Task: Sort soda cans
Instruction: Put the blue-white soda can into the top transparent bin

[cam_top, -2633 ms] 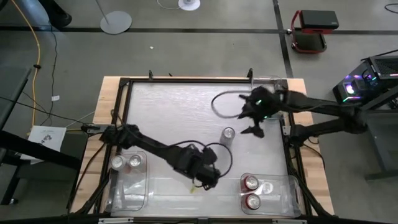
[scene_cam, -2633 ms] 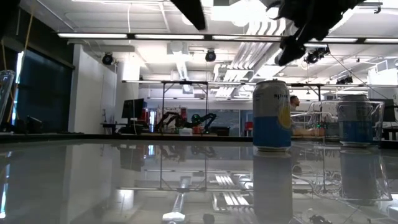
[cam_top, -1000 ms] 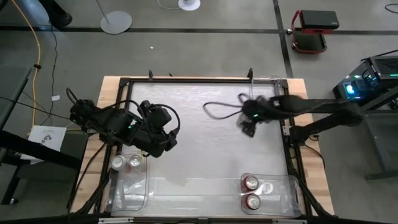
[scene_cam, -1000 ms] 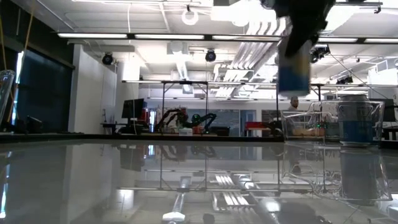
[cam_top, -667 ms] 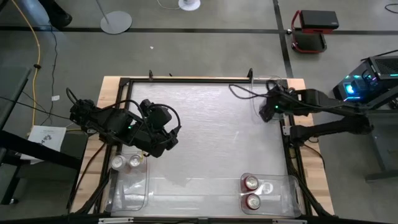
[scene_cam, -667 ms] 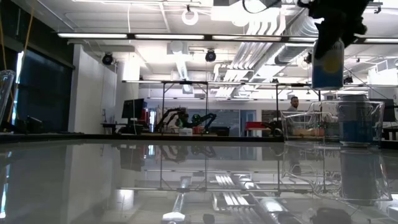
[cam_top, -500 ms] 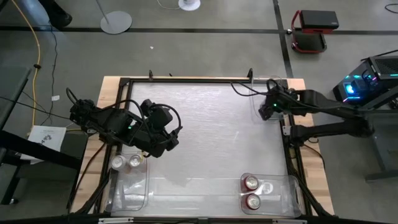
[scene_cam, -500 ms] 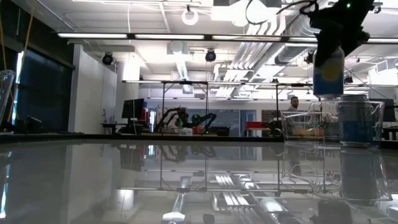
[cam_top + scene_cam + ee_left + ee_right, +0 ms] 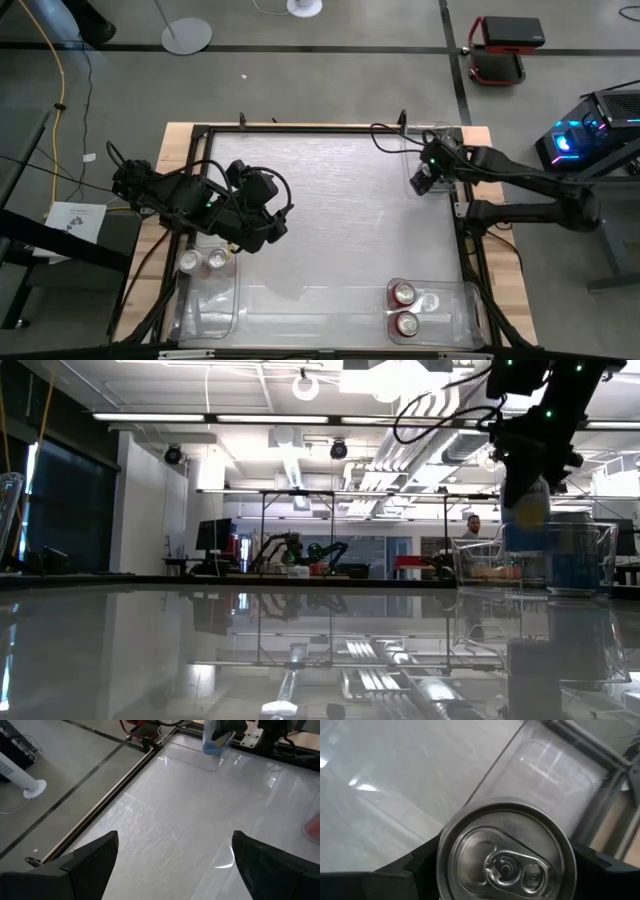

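Lowering a can (image 9: pixel 506 854) pinched in the right gripper (image 9: pixel 428 172) into the far bin (image 9: pixel 424 135); five already binned, left gripper (image 9: pixel 172 857) spread, idle.

Blue-and-yellow can (image 9: pixel 526 510) with silver top, red cans (image 9: pixel 404 294) in clear bin (image 9: pixel 470 300), dark right hand (image 9: pixel 424 176).

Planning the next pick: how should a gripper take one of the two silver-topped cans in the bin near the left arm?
Grip a silver-topped can across its round side wall, coming straight down from above: both stand upright inside the clear bin, whose walls block a sideways approach.
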Tool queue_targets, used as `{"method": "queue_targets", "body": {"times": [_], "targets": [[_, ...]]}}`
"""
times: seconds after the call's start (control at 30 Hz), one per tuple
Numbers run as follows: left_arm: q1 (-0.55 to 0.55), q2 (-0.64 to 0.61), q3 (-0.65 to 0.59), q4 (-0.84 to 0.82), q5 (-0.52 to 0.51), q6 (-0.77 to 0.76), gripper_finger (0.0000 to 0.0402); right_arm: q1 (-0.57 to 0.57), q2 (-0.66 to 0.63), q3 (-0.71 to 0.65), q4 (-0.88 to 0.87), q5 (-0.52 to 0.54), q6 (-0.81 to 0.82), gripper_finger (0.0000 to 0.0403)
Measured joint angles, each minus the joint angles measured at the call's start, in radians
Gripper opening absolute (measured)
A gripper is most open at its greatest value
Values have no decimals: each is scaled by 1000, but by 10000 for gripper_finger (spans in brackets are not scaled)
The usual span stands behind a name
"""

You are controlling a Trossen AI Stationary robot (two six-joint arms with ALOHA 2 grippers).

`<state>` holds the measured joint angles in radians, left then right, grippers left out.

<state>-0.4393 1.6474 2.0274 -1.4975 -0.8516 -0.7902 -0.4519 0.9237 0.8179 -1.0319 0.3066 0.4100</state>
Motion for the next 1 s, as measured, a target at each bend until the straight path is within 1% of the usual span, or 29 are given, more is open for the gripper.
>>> {"method": "queue_targets", "body": {"times": [0.17,0.33,0.57,0.8,1.0], "targets": [[0,0,0,0,0,1,364,-46,0,-61,60,-55,-37,283],[0,0,0,0,0,2,364,-69,0,-112,96,-108,-71,283],[0,0,0,0,4,2,364,-91,-1,-146,125,-128,-79,283],[0,0,0,0,4,0,364,-109,0,-147,125,-158,-105,292],[0,0,0,0,4,0,364,-111,0,-147,125,-161,-105,295]]}}
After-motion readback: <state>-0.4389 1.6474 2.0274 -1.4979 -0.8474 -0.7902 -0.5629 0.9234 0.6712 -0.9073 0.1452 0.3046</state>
